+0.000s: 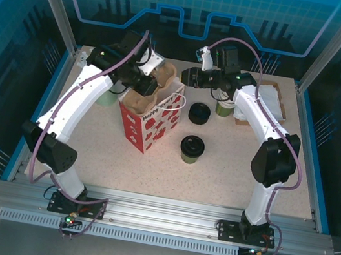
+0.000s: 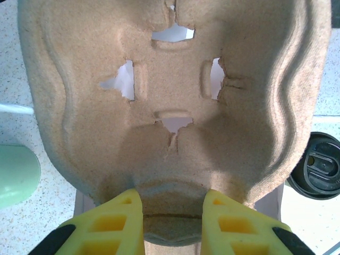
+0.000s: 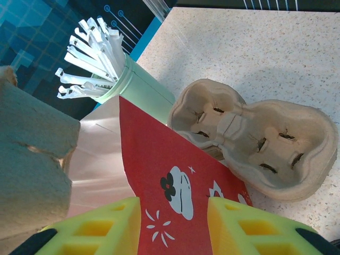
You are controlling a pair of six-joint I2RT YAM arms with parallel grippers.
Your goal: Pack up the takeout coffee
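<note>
Left gripper (image 2: pixel 172 202) clamps cup carrier (image 2: pixel 175 79) at red bag (image 1: pixel 151 124) mouth. Right gripper (image 3: pixel 172 204) straddles bag rim, grip unclear. Takeout coffee (image 1: pixel 192 148) on table (image 1: pixel 248 173), near-right of bag, not yet packed.

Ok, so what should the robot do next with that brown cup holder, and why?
Probably ease the cup holder down into the red bag. The left gripper is clamped on the holder's edge, holding it at the bag's open top, while the right gripper sits at the bag's rim. The lidded coffee stands on the table beside the bag.
</note>
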